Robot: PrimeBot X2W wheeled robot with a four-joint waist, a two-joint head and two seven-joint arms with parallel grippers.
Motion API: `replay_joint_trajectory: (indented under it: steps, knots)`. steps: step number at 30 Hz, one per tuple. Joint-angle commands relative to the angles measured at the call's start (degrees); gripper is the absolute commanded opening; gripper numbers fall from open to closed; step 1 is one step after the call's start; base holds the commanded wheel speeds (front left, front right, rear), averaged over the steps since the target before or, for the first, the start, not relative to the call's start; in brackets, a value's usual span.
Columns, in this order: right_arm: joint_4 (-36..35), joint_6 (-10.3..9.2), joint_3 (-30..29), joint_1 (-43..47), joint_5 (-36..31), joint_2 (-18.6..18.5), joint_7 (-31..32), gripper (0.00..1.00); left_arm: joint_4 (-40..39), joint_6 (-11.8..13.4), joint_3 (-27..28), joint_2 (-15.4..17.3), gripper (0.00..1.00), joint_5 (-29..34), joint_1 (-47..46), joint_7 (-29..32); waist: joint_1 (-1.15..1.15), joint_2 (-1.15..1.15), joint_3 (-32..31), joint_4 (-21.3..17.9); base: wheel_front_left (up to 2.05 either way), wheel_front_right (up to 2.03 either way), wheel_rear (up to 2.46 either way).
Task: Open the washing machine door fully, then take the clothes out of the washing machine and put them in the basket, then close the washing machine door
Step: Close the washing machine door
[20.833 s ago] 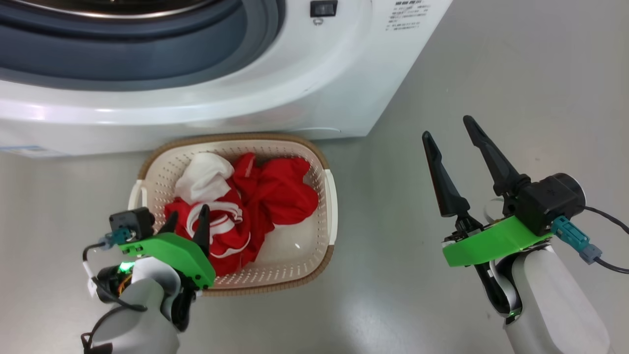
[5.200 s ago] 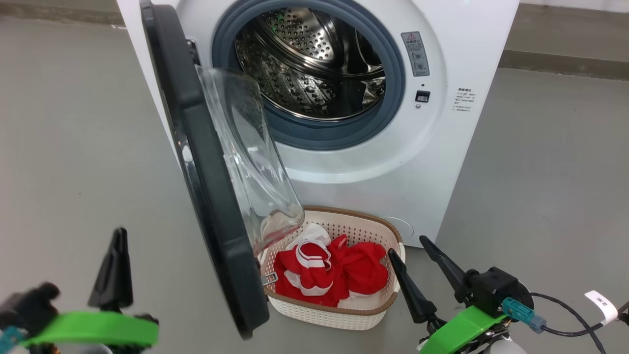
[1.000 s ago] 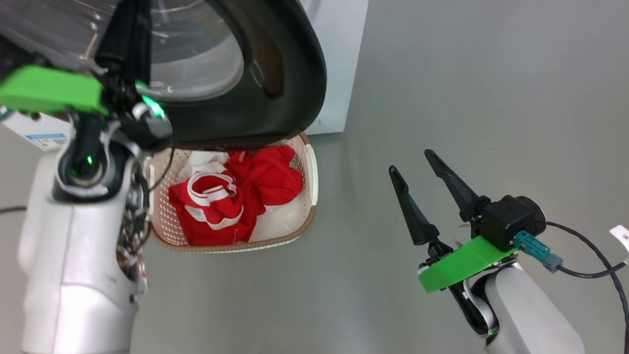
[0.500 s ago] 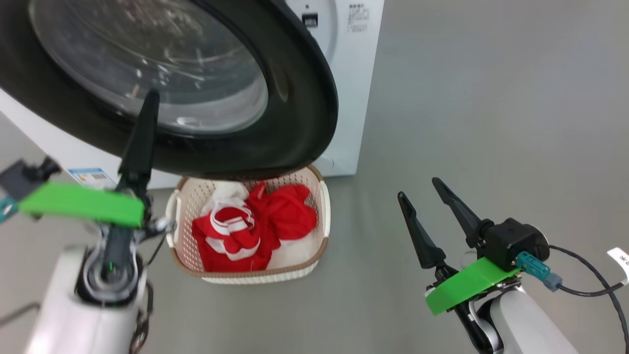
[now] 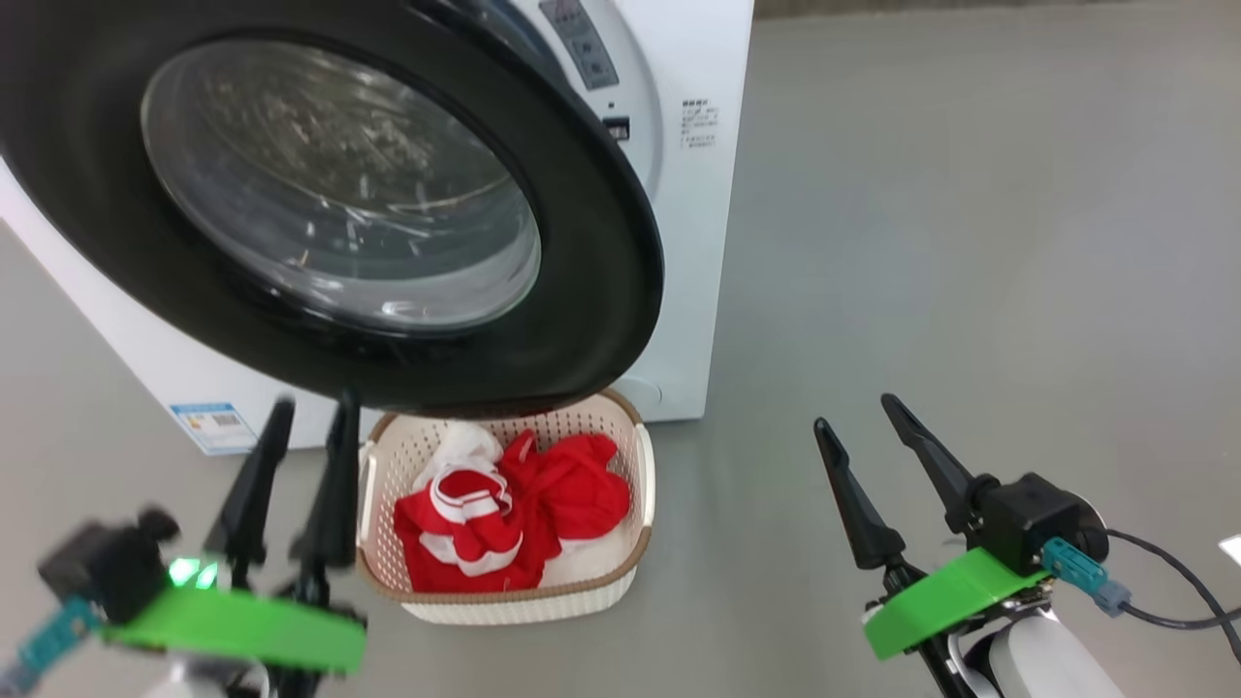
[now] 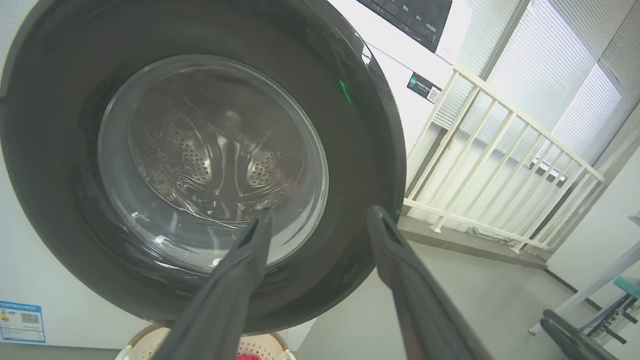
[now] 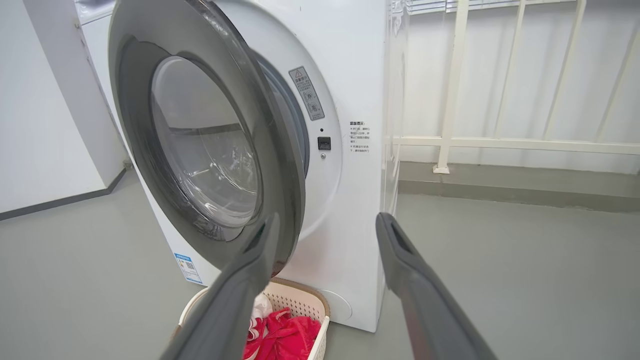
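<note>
The left claw (image 5: pixel 315 399) is gaping wide, gripping nothing, just short of the washing machine door (image 5: pixel 611 291), which is hanging ajar ahead of it; unlatched, it is risking swinging wide.

Black tapered fingers (image 5: pixel 853 504); green brackets (image 5: pixel 945 596)

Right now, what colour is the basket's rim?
Brown, woven-look, on the cream perforated basket; the head view shows it best.
</note>
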Motion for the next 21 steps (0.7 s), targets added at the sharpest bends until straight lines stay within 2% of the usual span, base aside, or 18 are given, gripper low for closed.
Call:
replay_joint_trajectory:
  steps: [1,6,12,21]
  knots:
    - [-1.8,0.36,0.76,0.0,-0.71,0.23,-0.36,1.0,-2.02,0.97,1.88,2.53,1.0,2.74,0.73,-0.78,0.0,0.0,-1.52,-0.24,0.0,0.0,0.0]
    - [-2.91,0.36,-0.47,1.74,-0.92,0.23,-0.36,1.0,-4.86,3.29,3.73,2.38,1.0,7.71,7.4,-1.07,0.0,0.0,-3.0,-0.16,0.0,0.0,0.0]
    - [-4.11,0.36,-1.4,3.0,-0.96,0.23,-0.36,1.0,-5.75,4.15,7.77,2.42,1.0,13.89,12.39,-1.11,0.0,0.0,-3.37,0.57,0.0,0.0,0.0]
    - [-5.42,0.36,-1.65,4.5,-1.04,0.23,-0.36,1.0,-5.35,2.56,12.24,-1.41,1.0,25.82,16.64,-1.12,0.0,0.0,-4.02,0.87,0.0,0.0,0.0]
